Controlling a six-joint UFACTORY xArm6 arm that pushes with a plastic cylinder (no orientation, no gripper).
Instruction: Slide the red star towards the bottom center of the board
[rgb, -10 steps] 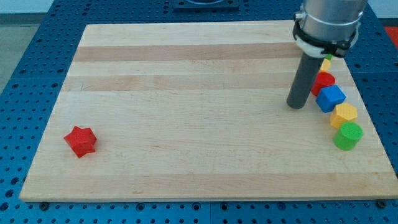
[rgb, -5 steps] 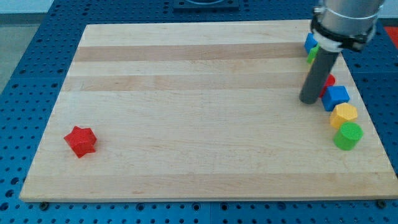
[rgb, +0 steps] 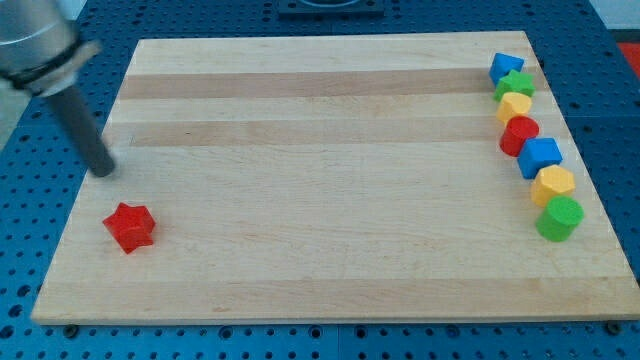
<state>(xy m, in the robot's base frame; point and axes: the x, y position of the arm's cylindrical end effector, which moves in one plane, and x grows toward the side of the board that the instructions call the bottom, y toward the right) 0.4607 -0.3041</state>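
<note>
Camera view, near to far, all placed relative to the red star (rgb: 130, 227). The star lies low on the surface (rgb: 320, 270), near its left edge and not far above the bottom edge, well left of bottom centre. It's a small chunky piece, bright red w/ stubby points, top face lighter than its sides, flat on the wood.

My tip (rgb: 103, 172) is just above the star and slightly to the view's left, apart from it, a strip of bare wood between. The rod leans up toward the top-left corner of the view. End effector is a plain rod, nothing held, no jaws to be wide or narrow.

Everything else sits well apart, far to the star's right, in a column along the surface's right edge. Nearest the bottom: green cylinder (rgb: 560, 218), roughly level w/ the star. Above it a yellow block (rgb: 553, 185), hexagon-ish; then a blue cube (rgb: 541, 156); a red cylinder (rgb: 520, 133); another yellow piece (rgb: 515, 106), shape unclear; a green piece (rgb: 516, 85), shape unclear; and at the top-right corner a blue block (rgb: 505, 66). Neighbours in the column look touching or almost so.
</note>
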